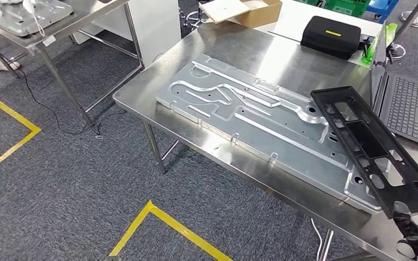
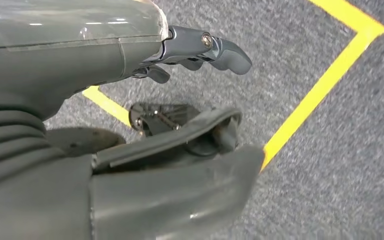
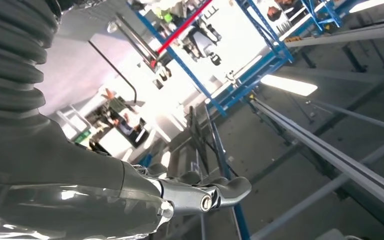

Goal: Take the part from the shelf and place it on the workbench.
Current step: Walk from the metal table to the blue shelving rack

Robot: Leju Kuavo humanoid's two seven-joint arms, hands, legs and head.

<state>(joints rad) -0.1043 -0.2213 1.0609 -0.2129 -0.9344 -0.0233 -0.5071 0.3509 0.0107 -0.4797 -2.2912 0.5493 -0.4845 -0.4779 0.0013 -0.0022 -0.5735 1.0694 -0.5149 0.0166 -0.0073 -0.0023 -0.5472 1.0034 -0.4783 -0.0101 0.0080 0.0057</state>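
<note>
The part is a long black plastic frame (image 1: pixel 373 144) with several cut-outs. It lies tilted on the right end of the steel workbench (image 1: pixel 239 49), over the edge of a large machined aluminium plate (image 1: pixel 261 119). My right hand (image 1: pixel 413 239) is open by the part's near end at the lower right corner of the head view. In the right wrist view, the right hand (image 3: pixel 200 197) points up toward ceiling beams and blue racking. My left hand (image 2: pixel 130 55) hangs over the grey carpet, fingers (image 2: pixel 220 47) apart and holding nothing.
An open laptop (image 1: pixel 408 106) lies at the bench's right end, just beyond the part. A black case (image 1: pixel 331 35) and a cardboard box (image 1: pixel 250 11) sit at the back. A second steel table (image 1: pixel 49 32) stands far left. Yellow tape (image 1: pixel 163 223) marks the carpet.
</note>
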